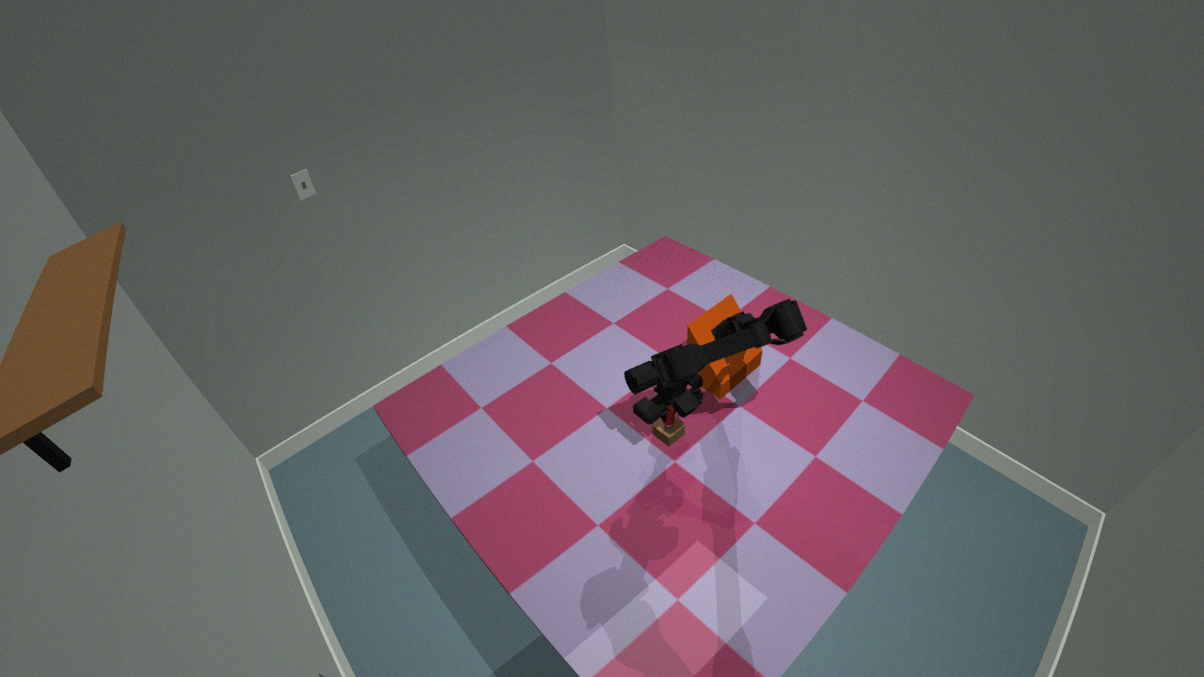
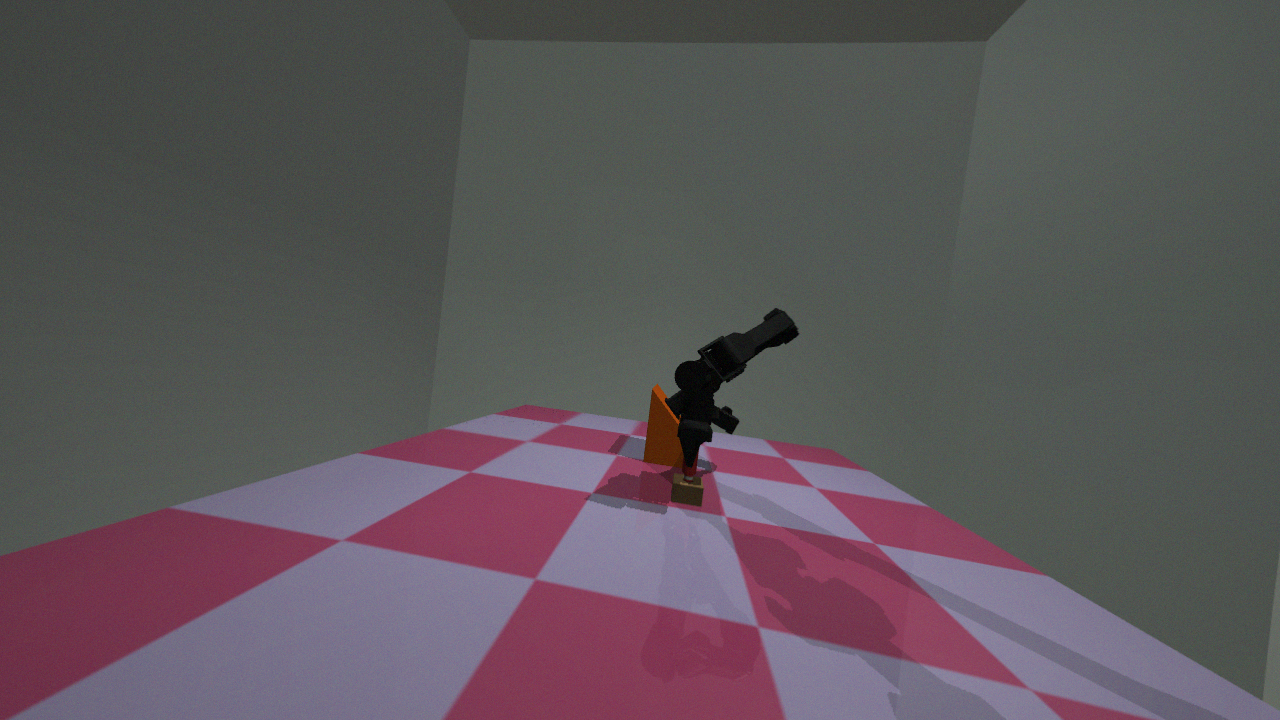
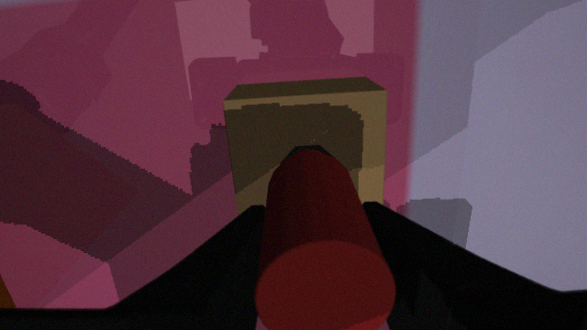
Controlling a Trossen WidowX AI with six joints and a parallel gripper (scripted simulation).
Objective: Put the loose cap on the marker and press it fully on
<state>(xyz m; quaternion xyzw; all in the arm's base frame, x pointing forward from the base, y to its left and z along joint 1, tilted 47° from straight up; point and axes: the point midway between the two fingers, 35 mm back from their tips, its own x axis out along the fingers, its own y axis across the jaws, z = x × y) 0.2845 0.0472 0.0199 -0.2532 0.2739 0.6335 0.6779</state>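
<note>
My gripper [image 1: 666,410] [image 2: 690,456] [image 3: 314,216] is shut on the dark red cap [image 3: 316,215] [image 1: 670,415] [image 2: 689,469]. The cap stands upright, low over the tan holder block [image 3: 372,107] [image 1: 673,436] [image 2: 687,491], and covers the marker. In the wrist view the cap's lower end sits close to the block's top, with only a thin dark rim of the marker's base showing beneath it. The marker's body is hidden inside the cap. The black fingers flank the cap on both sides.
An orange block [image 2: 662,434] stands on the checkered table [image 1: 521,522] just behind the arm. A brown shelf [image 1: 58,337] hangs on the far left wall. A pale skirting board runs along the foot of the walls.
</note>
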